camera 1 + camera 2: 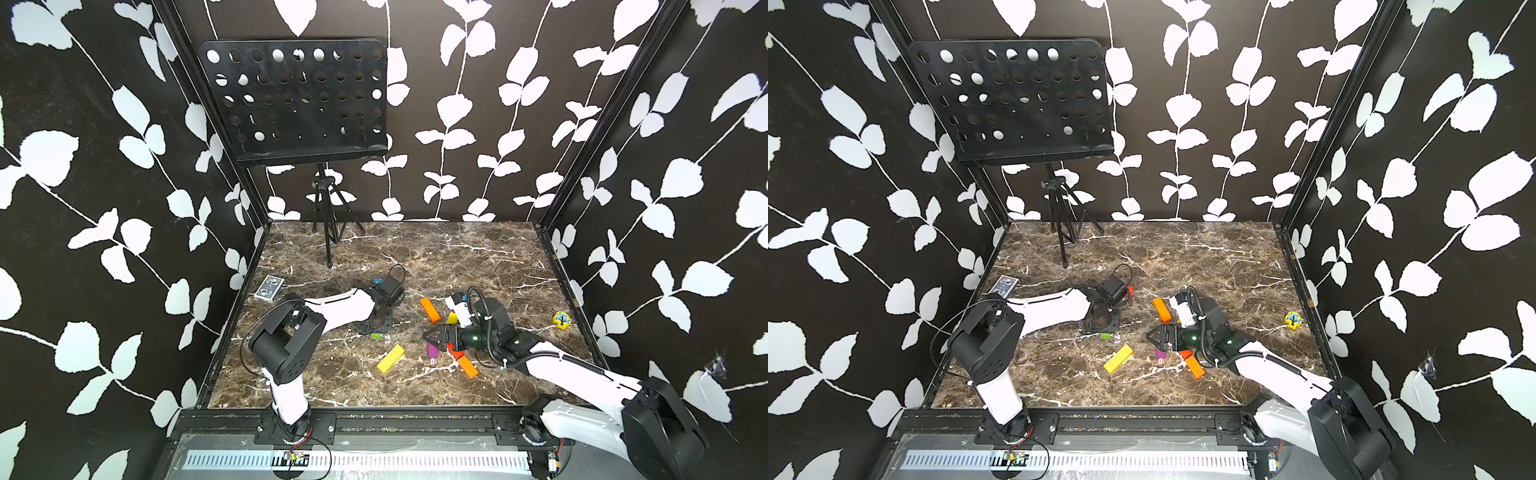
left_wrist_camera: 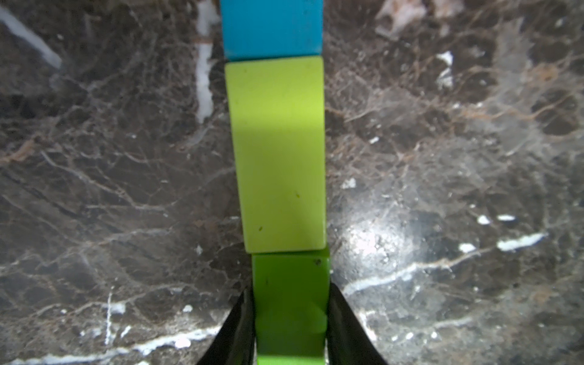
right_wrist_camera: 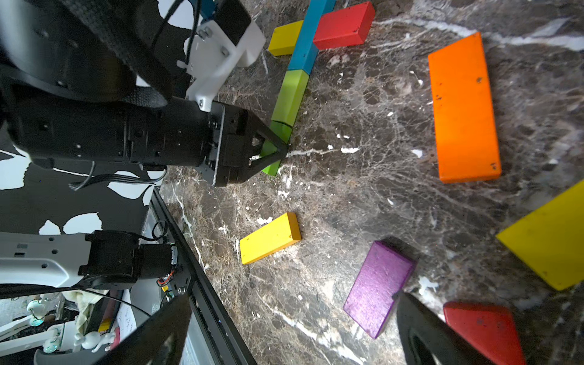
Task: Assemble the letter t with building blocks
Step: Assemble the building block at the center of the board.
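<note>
In the left wrist view a cyan block (image 2: 271, 28), a lime block (image 2: 278, 151) and a dark green block (image 2: 290, 303) lie end to end in one line. A yellow block (image 3: 286, 38) and a red block (image 3: 343, 25) flank the cyan one crosswise. My left gripper (image 2: 290, 287) has its fingers against both long sides of the dark green block, low on the marble. My right gripper (image 3: 292, 297) hangs open and empty beside a purple block (image 3: 377, 287). Loose orange (image 1: 430, 309) and yellow (image 1: 390, 358) blocks lie in between.
More orange (image 1: 467, 365) and yellow (image 1: 452, 318) blocks lie under the right arm. A blue-patterned card box (image 1: 269, 288) sits at the left edge, a yellow tree token (image 1: 561, 320) at the right. A music stand's tripod (image 1: 328, 232) stands at the back.
</note>
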`<state>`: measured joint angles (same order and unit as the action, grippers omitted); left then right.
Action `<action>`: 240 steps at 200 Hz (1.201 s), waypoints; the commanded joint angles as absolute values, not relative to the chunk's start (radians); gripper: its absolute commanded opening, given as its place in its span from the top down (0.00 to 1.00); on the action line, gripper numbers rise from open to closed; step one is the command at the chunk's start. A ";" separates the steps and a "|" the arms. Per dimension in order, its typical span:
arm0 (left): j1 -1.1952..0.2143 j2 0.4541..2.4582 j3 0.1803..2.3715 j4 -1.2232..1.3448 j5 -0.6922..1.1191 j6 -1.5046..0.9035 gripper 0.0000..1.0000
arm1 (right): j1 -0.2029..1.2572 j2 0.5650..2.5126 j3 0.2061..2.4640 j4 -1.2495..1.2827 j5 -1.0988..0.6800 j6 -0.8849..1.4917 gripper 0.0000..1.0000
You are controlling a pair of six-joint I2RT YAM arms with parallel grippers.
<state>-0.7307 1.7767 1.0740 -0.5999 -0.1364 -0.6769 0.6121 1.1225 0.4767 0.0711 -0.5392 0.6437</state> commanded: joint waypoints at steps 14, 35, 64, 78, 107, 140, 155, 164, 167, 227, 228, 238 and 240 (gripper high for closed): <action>-0.719 1.804 1.063 -0.623 -0.150 -0.674 0.59 | 0.606 1.106 0.466 0.109 -0.555 0.648 0.01; -0.719 1.806 1.065 -0.621 -0.150 -0.672 0.57 | 0.606 1.104 0.465 0.110 -0.555 0.651 0.01; -0.718 1.805 1.068 -0.625 -0.153 -0.667 0.55 | 0.606 1.101 0.463 0.108 -0.555 0.654 0.01; -0.718 1.805 1.071 -0.625 -0.152 -0.661 0.52 | 0.606 1.100 0.463 0.109 -0.555 0.656 0.01; -0.718 1.802 1.072 -0.616 -0.137 -0.634 0.47 | 0.606 1.106 0.465 0.110 -0.554 0.658 0.01; -0.718 1.743 1.029 -0.568 -0.130 -0.603 0.32 | 0.606 1.120 0.457 0.124 -0.553 0.662 0.01; -0.718 1.710 1.016 -0.554 -0.127 -0.580 0.28 | 0.606 1.127 0.452 0.134 -0.552 0.666 0.01; -0.718 1.697 1.015 -0.552 -0.123 -0.563 0.26 | 0.607 1.132 0.451 0.139 -0.553 0.668 0.01; -0.718 1.692 1.015 -0.554 -0.125 -0.559 0.25 | 0.606 1.134 0.452 0.140 -0.551 0.669 0.01; -0.742 1.499 0.971 -0.532 -0.131 -0.435 0.27 | 0.607 1.129 0.442 0.141 -0.546 0.677 0.01; -0.742 1.496 0.970 -0.531 -0.129 -0.432 0.27 | 0.606 1.127 0.442 0.139 -0.545 0.676 0.01; -0.751 1.451 0.958 -0.525 -0.107 -0.388 0.28 | 0.607 1.111 0.434 0.123 -0.536 0.675 0.01; -0.754 1.445 0.956 -0.523 -0.101 -0.377 0.28 | 0.606 1.105 0.431 0.121 -0.536 0.674 0.01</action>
<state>-0.7315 1.5578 0.9867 -0.5426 -0.1314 -0.4908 0.6121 1.1431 0.4549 0.1139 -0.5392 0.6701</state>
